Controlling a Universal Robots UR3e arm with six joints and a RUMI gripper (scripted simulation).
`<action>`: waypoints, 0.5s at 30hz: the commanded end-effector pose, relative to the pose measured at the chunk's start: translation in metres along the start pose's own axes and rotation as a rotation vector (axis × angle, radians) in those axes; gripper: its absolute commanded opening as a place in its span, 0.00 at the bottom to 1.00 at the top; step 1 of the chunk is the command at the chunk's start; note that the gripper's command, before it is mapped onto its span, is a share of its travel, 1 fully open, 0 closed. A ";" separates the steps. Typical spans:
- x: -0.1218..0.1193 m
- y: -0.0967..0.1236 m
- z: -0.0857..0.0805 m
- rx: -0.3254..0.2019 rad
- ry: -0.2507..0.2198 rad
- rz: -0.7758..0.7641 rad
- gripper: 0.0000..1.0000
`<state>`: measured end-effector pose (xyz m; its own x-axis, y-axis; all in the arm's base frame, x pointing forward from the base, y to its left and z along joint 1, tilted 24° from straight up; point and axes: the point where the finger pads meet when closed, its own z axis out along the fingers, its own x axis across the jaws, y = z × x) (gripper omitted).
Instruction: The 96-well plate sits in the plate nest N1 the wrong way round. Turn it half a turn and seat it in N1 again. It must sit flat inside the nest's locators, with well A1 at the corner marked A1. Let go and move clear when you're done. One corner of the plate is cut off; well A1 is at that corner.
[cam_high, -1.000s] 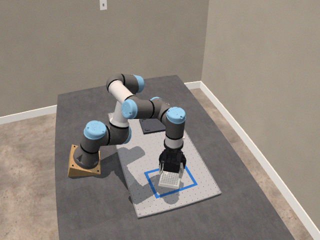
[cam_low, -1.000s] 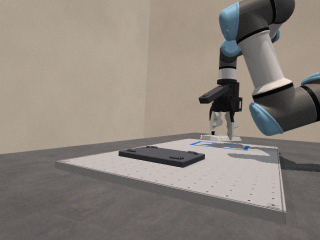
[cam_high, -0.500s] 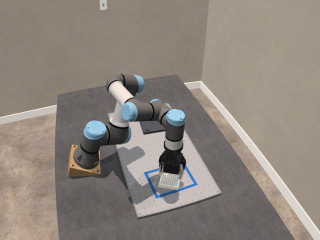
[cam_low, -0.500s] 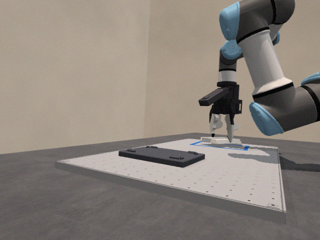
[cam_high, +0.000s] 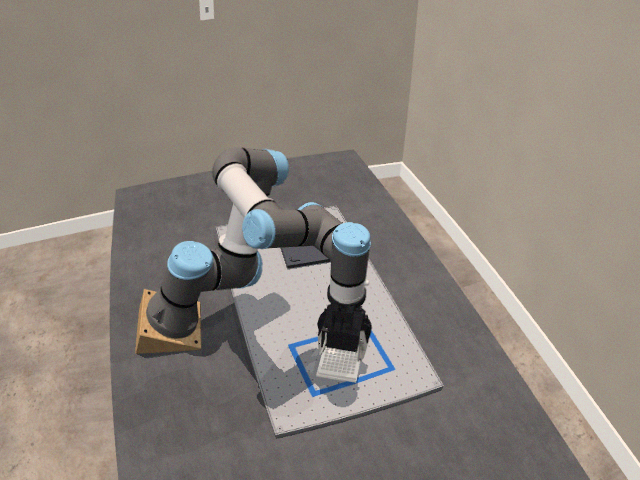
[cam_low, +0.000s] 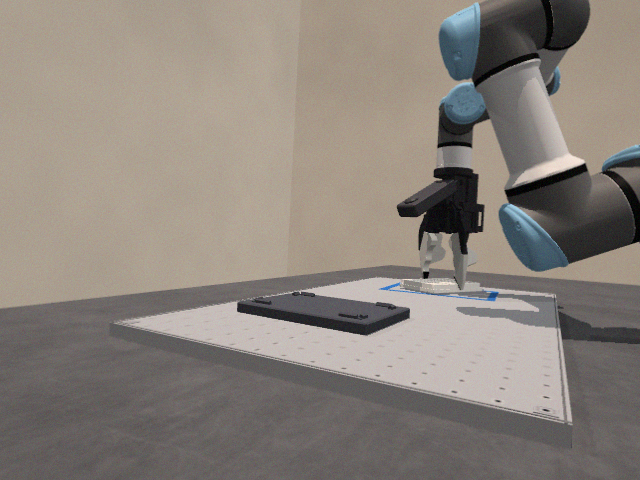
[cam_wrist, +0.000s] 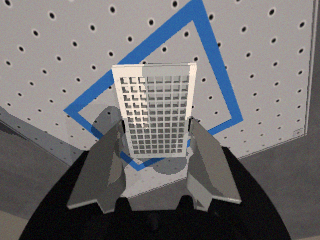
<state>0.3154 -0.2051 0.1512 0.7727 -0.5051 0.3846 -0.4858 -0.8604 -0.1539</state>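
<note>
Perforated board (cam_high: 403, 330), hand (cam_high: 342, 347) clamping plate (cam_high: 338, 364), cut corner indiscernible.

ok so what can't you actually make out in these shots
- Cut corner of the well plate: too small in the top and exterior views; in the wrist view the near end sits behind the fingers.
- A1 mark on nest N1: too small in the exterior view; the arm covers part of the nest from the top.
- Whether the plate touches the breadboard inside the blue square: exterior view too low and distant.
</note>
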 end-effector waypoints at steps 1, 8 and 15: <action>0.001 0.000 0.002 -0.002 0.002 -0.001 0.00; 0.001 0.000 0.002 -0.002 0.002 -0.001 0.00; 0.001 0.000 0.002 -0.002 0.002 -0.001 1.00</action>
<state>0.3166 -0.2053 0.1485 0.7726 -0.5051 0.3846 -0.4859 -0.8604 -0.1538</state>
